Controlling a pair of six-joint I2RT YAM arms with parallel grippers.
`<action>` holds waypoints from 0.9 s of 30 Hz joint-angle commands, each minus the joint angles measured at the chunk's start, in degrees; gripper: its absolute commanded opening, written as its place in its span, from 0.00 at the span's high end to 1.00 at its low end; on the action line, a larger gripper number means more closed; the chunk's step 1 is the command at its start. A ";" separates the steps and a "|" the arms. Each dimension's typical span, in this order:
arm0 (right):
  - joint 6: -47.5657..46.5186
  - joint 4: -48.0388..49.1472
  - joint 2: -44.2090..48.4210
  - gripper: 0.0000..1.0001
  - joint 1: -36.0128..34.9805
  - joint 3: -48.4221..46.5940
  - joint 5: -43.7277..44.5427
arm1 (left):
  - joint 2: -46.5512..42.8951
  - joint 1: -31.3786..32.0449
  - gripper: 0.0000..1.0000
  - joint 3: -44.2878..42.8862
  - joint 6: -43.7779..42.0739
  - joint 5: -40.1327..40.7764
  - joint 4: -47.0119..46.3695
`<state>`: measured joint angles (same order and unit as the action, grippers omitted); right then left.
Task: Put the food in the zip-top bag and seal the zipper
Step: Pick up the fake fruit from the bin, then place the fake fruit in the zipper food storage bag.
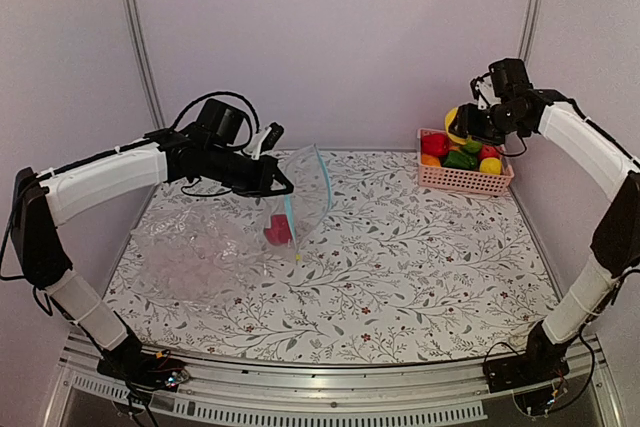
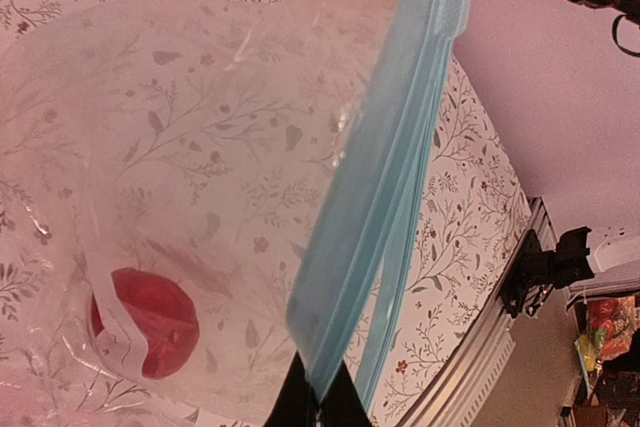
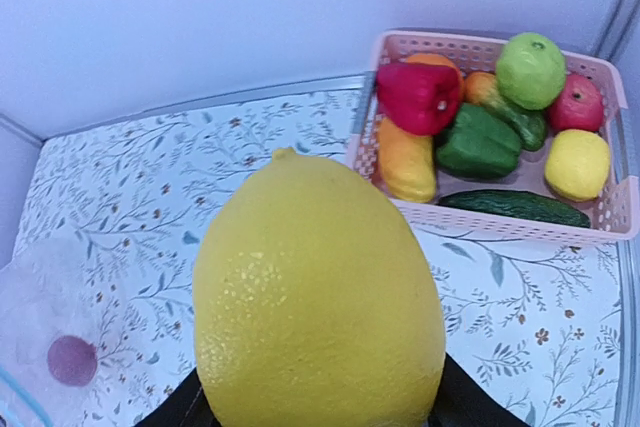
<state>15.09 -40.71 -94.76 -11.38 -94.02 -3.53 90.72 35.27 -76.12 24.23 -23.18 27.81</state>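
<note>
My left gripper (image 1: 280, 185) (image 2: 318, 402) is shut on the mouth edge of the clear zip-top bag (image 1: 300, 197) (image 2: 200, 147) and holds it up above the table. Its blue-teal zipper (image 1: 325, 179) (image 2: 385, 177) runs along the lifted mouth. A red piece of food (image 1: 276, 231) (image 2: 145, 322) lies inside the bag near its bottom. My right gripper (image 1: 462, 127) (image 3: 320, 409) grips a large yellow lemon (image 1: 455, 125) (image 3: 320, 297), held in the air just left of and above the pink basket (image 1: 465, 179).
The pink lattice basket (image 3: 500, 222) at the back right holds several toy fruits and vegetables. More crinkled clear plastic (image 1: 190, 252) lies on the floral tablecloth at the left. Metal frame posts stand at the back corners.
</note>
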 commanded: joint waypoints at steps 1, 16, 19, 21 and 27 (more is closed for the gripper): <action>-0.55 1.18 10.19 0.41 -8.74 4.44 -3.18 | -0.44 -0.55 1.00 0.18 0.25 -0.46 0.18; 3.43 12.24 14.89 0.41 -36.57 11.77 -8.35 | 0.11 -0.47 1.00 0.16 0.18 -0.55 0.36; 5.34 16.06 10.74 0.41 -39.43 11.75 -10.60 | 0.27 -0.46 1.00 0.18 0.15 -0.47 0.27; 6.45 18.73 7.89 0.41 -40.74 11.75 -11.82 | 0.25 -0.41 1.00 0.18 0.16 -0.46 0.29; 10.24 23.39 1.12 0.41 -41.70 10.85 -12.57 | 0.11 -0.37 1.00 0.18 0.05 -0.58 0.27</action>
<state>21.91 -22.55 -90.63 -52.60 -82.85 -14.90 90.72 35.27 -76.12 24.23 -23.38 27.83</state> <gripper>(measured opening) 0.587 0.006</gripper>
